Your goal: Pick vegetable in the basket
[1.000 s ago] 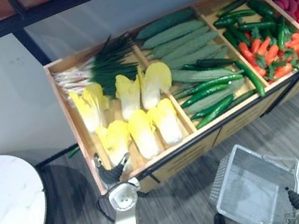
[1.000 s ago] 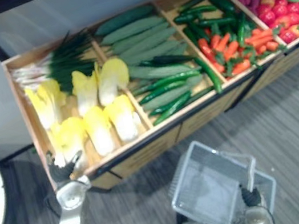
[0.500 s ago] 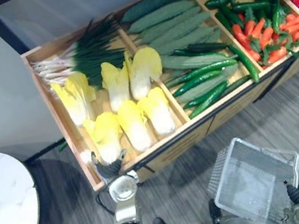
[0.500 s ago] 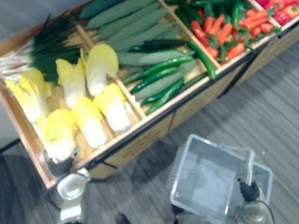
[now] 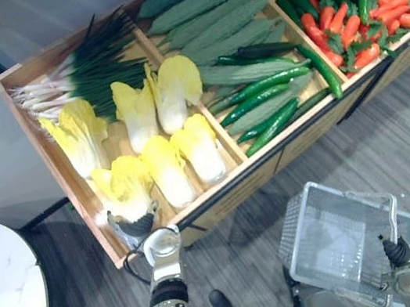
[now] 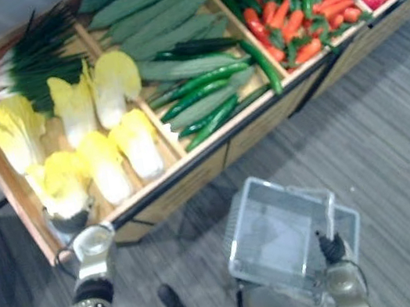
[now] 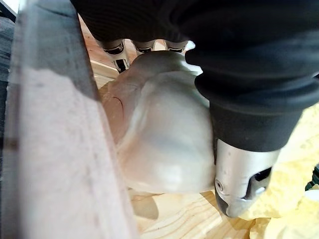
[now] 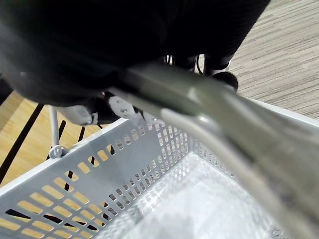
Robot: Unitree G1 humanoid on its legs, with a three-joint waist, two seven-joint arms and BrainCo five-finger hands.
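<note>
Where the bench (image 5: 213, 192) ends in its cabbage-and-scallions (image 5: 87, 72) compartment, the left robot hand (image 5: 136, 224) sits open round the pale stem end of the front napa cabbage (image 7: 159, 134), hard against the bench's front wall. Likely light; the leafy top is soft and tears, so the firm base is the hold. Next compartment along the bench: cucumbers (image 5: 222, 25). The right robot hand (image 5: 398, 251) clasps the handle of the perforated basket (image 8: 99, 169), which is empty and hangs over the floor.
</note>
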